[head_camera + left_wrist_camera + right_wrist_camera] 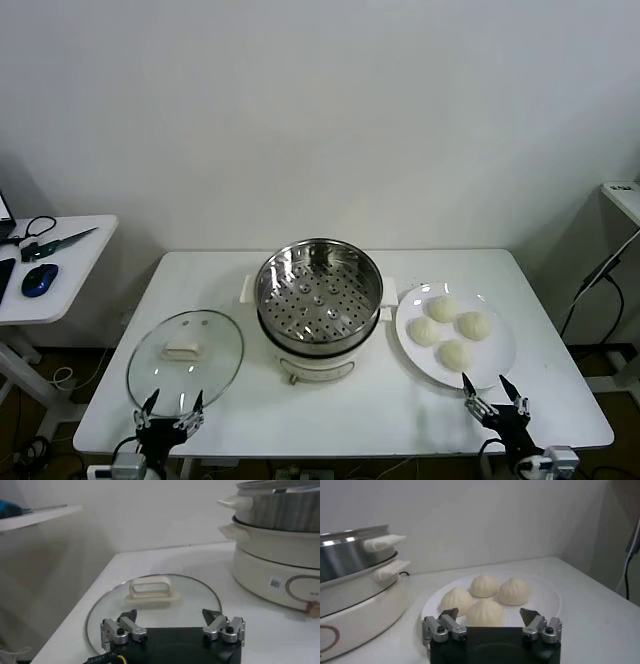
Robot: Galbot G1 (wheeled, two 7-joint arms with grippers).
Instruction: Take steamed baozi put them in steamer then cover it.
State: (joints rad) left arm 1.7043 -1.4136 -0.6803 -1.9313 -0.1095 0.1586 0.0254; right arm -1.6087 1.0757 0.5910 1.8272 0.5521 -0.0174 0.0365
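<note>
Several cream-white steamed baozi (pixel 455 328) (pixel 485 611) lie together on a white plate (pixel 498 362) at the table's right. The steel steamer (pixel 319 292) (pixel 350 555) sits uncovered on its cream pot base at the table's middle. Its basket holds nothing. The glass cover (pixel 185 357) (pixel 150 597) with a cream handle lies flat on the table at the left. My left gripper (pixel 171 405) (pixel 172 617) hovers open at the table's front edge, just short of the cover. My right gripper (pixel 495 392) (pixel 490 616) stands open at the front edge, just short of the plate.
A white side table (pixel 60 262) at the far left carries a blue mouse (pixel 39 279) and cables. A second stand (pixel 622 195) rises at the far right. The white wall runs close behind the table (pixel 340 415).
</note>
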